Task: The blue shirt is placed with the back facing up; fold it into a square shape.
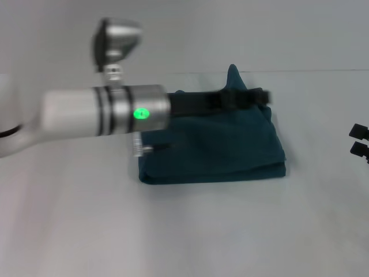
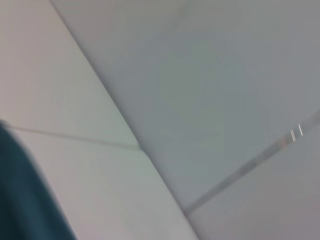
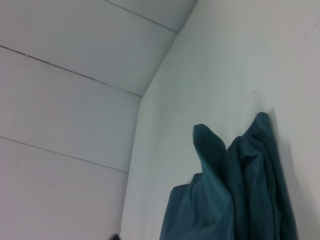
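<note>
- Teal fabric: 1 shirt (image 1: pixel 213 147) lies mid-table (image 1: pixel 184 231), already folded into a thick, roughly square stack, with a peak of cloth standing up at its far edge.
- Left gripper (image 1: pixel 259 97) reaches across the far part of the stack from the robot's left, its dark fingers blurred near the far right corner; I cannot tell how far apart they are or whether they pinch cloth.
- Right gripper (image 1: pixel 358 140) sits at the table's right edge, well apart from the shirt; 2 dark fingertips show with a gap between them and nothing in it.
- Risk 1, as I judge it: if the left gripper has cloth and pulls sideways, the top layer could drag and skew the stack, since soft fabric slides on itself.
- Risk 2: the raised peak, seen also in the right wrist view (image 3: pixel 210 145), may flop outward instead of inward and break the square outline.
- Risk 3: the left arm (image 1: pixel 104 112) is held well above the stack's left side; a low sweep could snag the near edge and open the fold.
- Count: 1 shirt, 1 table, 2 grippers, 1 arm across the scene.
</note>
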Action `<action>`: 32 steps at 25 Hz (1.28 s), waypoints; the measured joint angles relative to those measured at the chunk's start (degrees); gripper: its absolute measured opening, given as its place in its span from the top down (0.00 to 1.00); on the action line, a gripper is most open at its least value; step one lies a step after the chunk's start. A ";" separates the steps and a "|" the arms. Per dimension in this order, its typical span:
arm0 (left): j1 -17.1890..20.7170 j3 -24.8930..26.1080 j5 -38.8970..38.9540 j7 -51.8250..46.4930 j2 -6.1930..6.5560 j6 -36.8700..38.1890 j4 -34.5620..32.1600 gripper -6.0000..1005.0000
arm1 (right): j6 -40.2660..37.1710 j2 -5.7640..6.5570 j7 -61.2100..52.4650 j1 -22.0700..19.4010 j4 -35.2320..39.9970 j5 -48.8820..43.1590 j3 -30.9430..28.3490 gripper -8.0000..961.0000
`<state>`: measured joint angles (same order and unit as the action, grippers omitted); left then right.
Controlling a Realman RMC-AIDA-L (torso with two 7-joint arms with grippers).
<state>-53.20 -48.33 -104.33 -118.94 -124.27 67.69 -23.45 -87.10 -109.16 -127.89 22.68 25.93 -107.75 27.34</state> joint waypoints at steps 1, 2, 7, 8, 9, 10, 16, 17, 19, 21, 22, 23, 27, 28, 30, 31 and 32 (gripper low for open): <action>3.56 0.21 1.64 -2.36 0.19 1.17 -3.52 0.60 | 0.03 0.07 0.02 0.03 0.00 -0.12 0.00 0.33; 7.11 0.25 3.06 -4.95 0.39 2.33 -7.29 0.58 | 0.10 0.15 0.03 0.06 0.09 -0.38 0.00 0.33; 14.90 0.31 4.61 -16.06 3.11 7.81 -14.23 0.47 | 0.67 0.60 0.04 1.26 0.60 -2.90 0.06 0.33; 15.92 0.56 4.52 -18.28 4.03 9.40 -14.28 0.44 | 0.99 0.75 0.04 1.82 0.62 -3.83 0.07 0.33; 16.84 1.33 4.36 -19.79 4.62 11.02 -14.22 0.40 | 1.21 0.84 0.04 2.29 0.64 -4.59 0.08 0.33; 17.83 2.37 4.15 -20.90 5.05 12.64 -14.15 0.37 | 1.55 0.93 0.04 2.92 0.72 -5.66 0.08 0.33; 22.92 10.84 2.29 -21.27 5.08 18.75 -16.67 0.24 | 5.43 2.05 -3.23 10.66 1.92 -14.88 0.09 0.33; 23.62 12.11 2.04 -21.15 5.08 19.11 -16.86 0.24 | 6.78 2.15 -4.61 12.37 2.02 -17.01 0.21 0.33; 24.73 13.68 1.92 -20.78 5.04 19.46 -17.14 0.24 | 9.91 2.09 -7.82 15.80 2.03 -21.07 1.25 0.33; 25.54 14.63 1.75 -20.55 4.97 19.18 -17.45 0.24 | 12.13 1.66 -10.72 18.91 1.85 -24.08 3.60 0.33; 25.67 14.88 1.54 -20.51 4.95 19.06 -17.48 0.24 | 13.03 1.27 -12.20 20.61 1.69 -25.58 5.33 0.33; 25.87 15.43 1.11 -20.40 4.94 18.88 -17.49 0.24 | 13.59 0.96 -13.13 21.90 1.61 -26.43 6.85 0.33; 25.99 17.25 -0.08 -19.92 4.96 18.67 -17.53 0.24 | 14.74 -0.46 -16.72 25.42 1.53 -28.54 12.21 0.33; 25.99 17.34 -0.17 -19.81 4.99 18.43 -17.53 0.24 | 14.93 -0.72 -17.26 25.84 1.57 -28.66 12.96 0.33; 25.94 17.36 -0.28 -19.42 5.04 17.83 -17.48 0.24 | 15.30 -1.04 -17.66 26.39 1.53 -28.77 13.50 0.33; 25.90 17.37 -0.31 -19.23 5.05 17.54 -17.40 0.24 | 15.37 -1.24 -17.72 26.54 1.46 -28.83 13.69 0.33; 25.86 17.39 -0.33 -19.10 5.05 17.35 -17.33 0.24 | 15.38 -1.47 -17.80 26.62 1.41 -28.87 13.91 0.33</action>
<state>-27.34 -30.94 -104.66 -138.04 -119.21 85.03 -40.77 -71.72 -110.63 -145.69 49.31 27.33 -136.62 41.26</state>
